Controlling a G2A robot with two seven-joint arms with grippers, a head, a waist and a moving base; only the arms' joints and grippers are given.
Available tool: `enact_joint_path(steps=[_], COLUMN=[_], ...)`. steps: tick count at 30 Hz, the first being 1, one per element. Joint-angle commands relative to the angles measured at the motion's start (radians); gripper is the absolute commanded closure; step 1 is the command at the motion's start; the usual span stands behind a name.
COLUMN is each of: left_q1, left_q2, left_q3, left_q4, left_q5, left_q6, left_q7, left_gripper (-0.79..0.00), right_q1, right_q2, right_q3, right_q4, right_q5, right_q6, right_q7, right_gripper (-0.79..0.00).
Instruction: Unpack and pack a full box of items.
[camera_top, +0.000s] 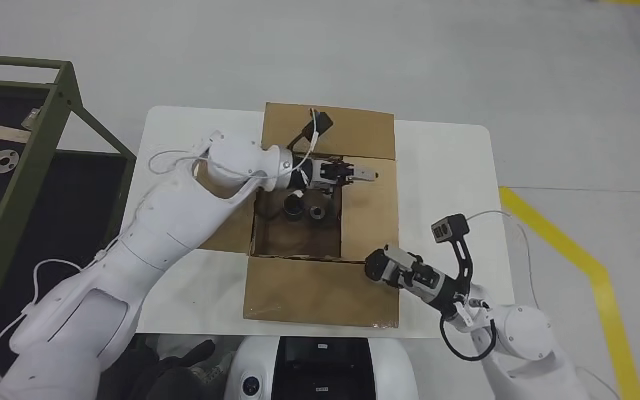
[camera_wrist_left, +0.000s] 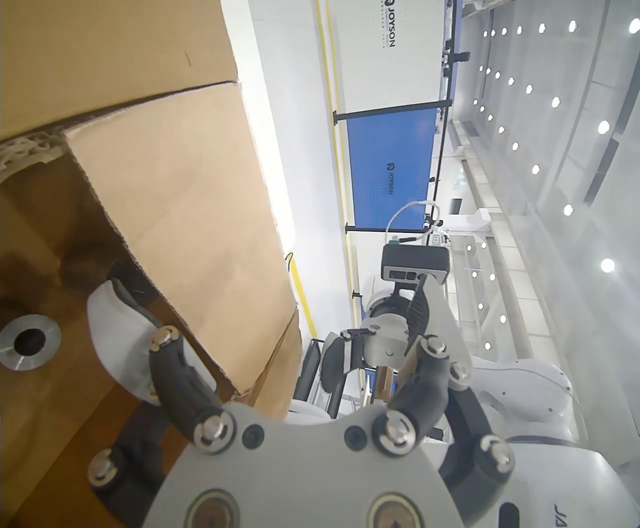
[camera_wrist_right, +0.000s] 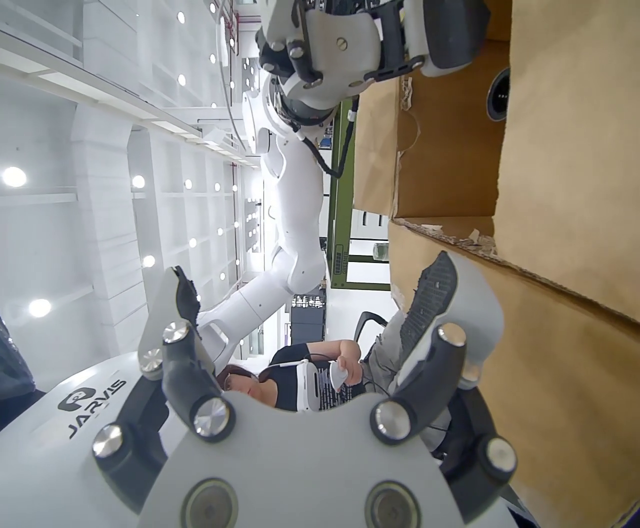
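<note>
I have the left gripper (camera_top: 352, 173) spread wide at the far right wall of the box (camera_top: 330, 125), one finger (camera_wrist_left: 117, 320) inside, I judge to push its right flap outward. The right gripper (camera_top: 382, 266), fingers apart too, sits at the near right corner.

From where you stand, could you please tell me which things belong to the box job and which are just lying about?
For the job:
- cardboard box, most flaps open
- round metal parts inside it
- white table that the box stands on

Just lying about:
- green rack beside the table
- yellow floor line
</note>
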Motion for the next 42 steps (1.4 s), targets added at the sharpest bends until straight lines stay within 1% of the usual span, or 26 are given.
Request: enact_joint_path(steps=[1, 7, 12, 17, 20, 26, 29, 33, 35, 38, 42], left_q1=[-0.007, -0.017, -0.022, -0.04, -0.046, -0.029, -0.011, 0.011, 0.017, 0.021, 0.021], left_q2=[-0.009, -0.031, -0.055, -0.077, -0.084, -0.08, -0.075, -0.068, -0.067, -0.069, -0.072], left_q3=[0.015, 0.035, 0.046, 0.061, 0.053, 0.003, -0.029, -0.06, -0.066, -0.071, -0.077], left_q4=[0.024, 0.091, 0.137, 0.166, 0.172, 0.131, 0.088, 0.026, 0.003, -0.016, -0.024], left_q5=[0.007, -0.006, -0.046, -0.062, -0.083, -0.117, -0.129, -0.127, -0.122, -0.124, -0.124], left_q6=[-0.001, -0.015, -0.034, -0.049, -0.065, -0.144, -0.167, -0.162, -0.152, -0.143, -0.138], left_q7=[0.009, 0.02, 0.059, 0.055, 0.048, 0.011, 0.013, 0.012, 0.01, 0.003, -0.005], left_gripper=[-0.785, -0.785, -0.785, -0.785, -0.785, -0.785, -0.785, -0.785, -0.785, -0.785, -0.785], right_q1=[-0.003, -0.004, 0.007, 0.018, 0.023, 0.027, 0.034, 0.042, 0.047, 0.049, 0.033], right_q2=[0.001, 0.004, 0.006, 0.007, 0.008, 0.011, 0.014, 0.015, 0.015, 0.014, 0.018], right_q3=[-0.004, -0.019, -0.039, -0.06, -0.071, -0.1, -0.117, -0.13, -0.131, -0.127, -0.099], right_q4=[-0.003, -0.006, -0.004, -0.005, -0.008, -0.018, -0.018, -0.015, -0.011, -0.004, -0.016], right_q5=[-0.008, -0.027, -0.037, -0.052, -0.056, -0.083, -0.096, -0.102, -0.1, -0.08, -0.064], right_q6=[0.0, 0.004, 0.014, 0.036, 0.049, 0.083, 0.094, 0.102, 0.096, 0.063, 0.03], right_q7=[-0.005, -0.017, -0.025, -0.035, -0.046, -0.043, -0.023, -0.026, -0.045, -0.085, -0.094], right_gripper=[-0.785, -0.785, -0.785, -0.785, -0.785, -0.785, -0.785, -0.785, -0.785, -0.785, -0.785])
